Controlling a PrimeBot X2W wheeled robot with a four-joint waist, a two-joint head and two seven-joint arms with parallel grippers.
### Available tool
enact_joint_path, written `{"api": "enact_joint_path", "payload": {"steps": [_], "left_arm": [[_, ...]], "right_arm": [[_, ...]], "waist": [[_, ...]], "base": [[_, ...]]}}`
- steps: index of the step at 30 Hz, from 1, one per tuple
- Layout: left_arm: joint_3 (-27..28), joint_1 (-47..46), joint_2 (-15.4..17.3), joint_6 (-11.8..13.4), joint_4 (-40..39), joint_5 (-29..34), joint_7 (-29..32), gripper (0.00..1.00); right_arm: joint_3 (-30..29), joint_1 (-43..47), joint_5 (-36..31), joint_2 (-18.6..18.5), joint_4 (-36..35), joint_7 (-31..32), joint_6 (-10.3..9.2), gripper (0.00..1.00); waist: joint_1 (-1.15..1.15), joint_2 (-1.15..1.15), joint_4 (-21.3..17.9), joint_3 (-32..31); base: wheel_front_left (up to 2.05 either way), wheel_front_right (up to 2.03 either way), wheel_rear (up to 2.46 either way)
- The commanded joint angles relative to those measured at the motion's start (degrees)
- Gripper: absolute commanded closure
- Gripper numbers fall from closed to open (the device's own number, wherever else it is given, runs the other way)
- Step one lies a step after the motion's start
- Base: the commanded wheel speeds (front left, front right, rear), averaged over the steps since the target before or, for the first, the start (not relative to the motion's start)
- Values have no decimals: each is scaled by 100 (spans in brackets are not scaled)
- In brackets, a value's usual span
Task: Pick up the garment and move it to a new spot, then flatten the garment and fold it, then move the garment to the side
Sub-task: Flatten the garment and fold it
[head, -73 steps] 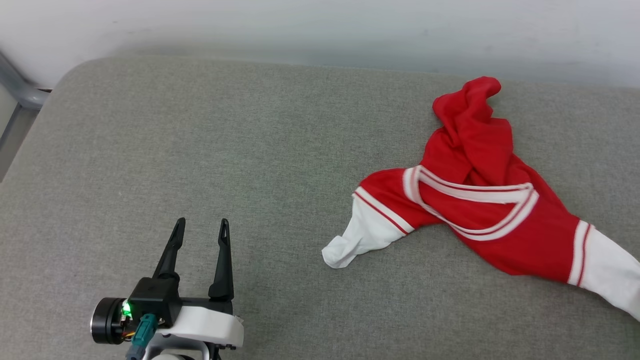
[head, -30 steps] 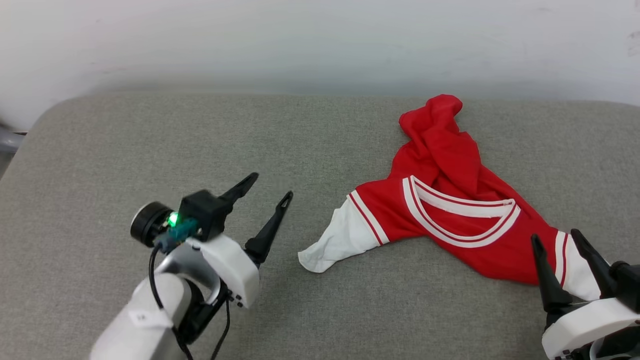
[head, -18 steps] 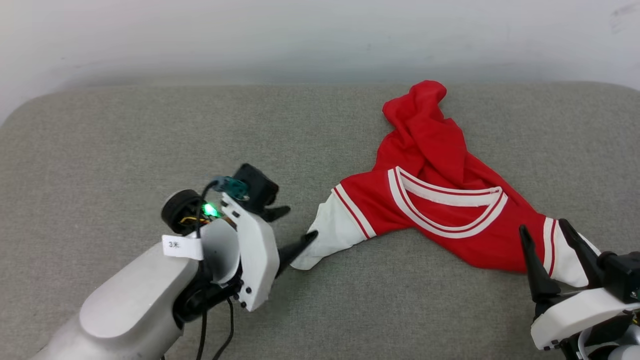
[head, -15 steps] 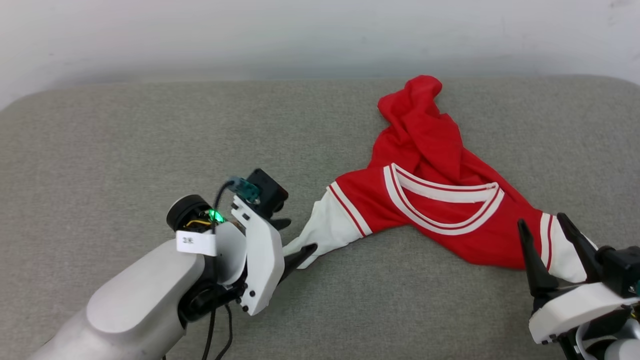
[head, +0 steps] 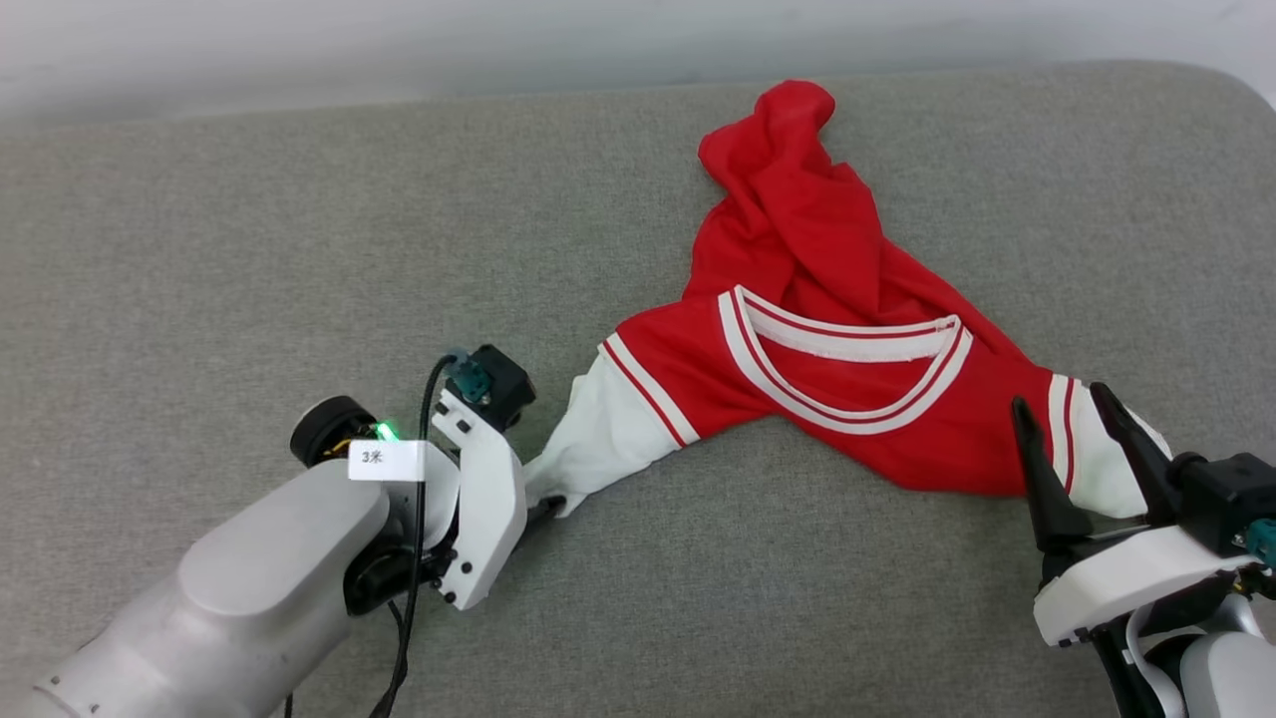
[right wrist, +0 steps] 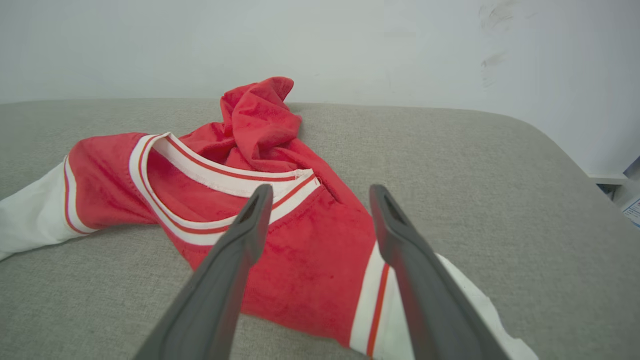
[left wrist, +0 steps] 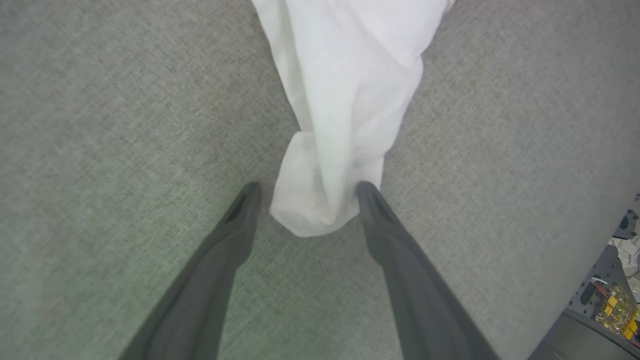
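Low, left gripper [left wrist: 307, 186] straddles garment [head: 837, 389] sleeve tip.

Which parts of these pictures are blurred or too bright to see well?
Left wrist view: the garment is washed out, folds faint; the left hand looks soft. Right wrist view: the right hand blurs near the lens. Head view: even light.

The left hand [left wrist: 307, 187], fingers [left wrist: 225, 240] spread, straddles the garment [left wrist: 345, 100] at its white sleeve end.
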Motion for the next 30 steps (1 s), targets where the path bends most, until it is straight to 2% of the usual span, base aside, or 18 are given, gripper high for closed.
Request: {"api": "enact_joint_path", "payload": {"steps": [1, 2, 10, 16, 23, 30], "left_arm": [[-152, -77, -16, -2, 199, -45, -37, 70], [-209, -84, -27, -2, 254, -75, -92, 100], [-652, -224, -69, -4, 324, -380, -383, 100], [-770, -571, 21, -3, 302, -402, -971, 100], [-615, -699, 421, 42, 524, -143, -1878, 100], [-541, -310, 960, 458, 719, 108, -2549, 100]], "right_arm": [[21, -122, -13, 38, 53, -69, -6, 0], [21, -131, -16, 37, 82, -77, -6, 0], [-34, -190, -39, -12, 225, -122, -6, 0], [-48, -162, -28, -49, 319, -139, -6, 0], [-77, -25, -2, -108, 366, -144, -6, 0], [-81, 78, 36, -155, 353, -122, -6, 0]], "waist": [[0, 0, -57, 103], [0, 0, -59, 118], [0, 0, 48, 92], [0, 0, 230, -48], [0, 0, 476, -255], [0, 0, 668, -396]], "base": [[0, 0, 0], [0, 0, 0], [0, 0, 0], [0, 0, 0], [0, 0, 0], [0, 0, 0]]}}
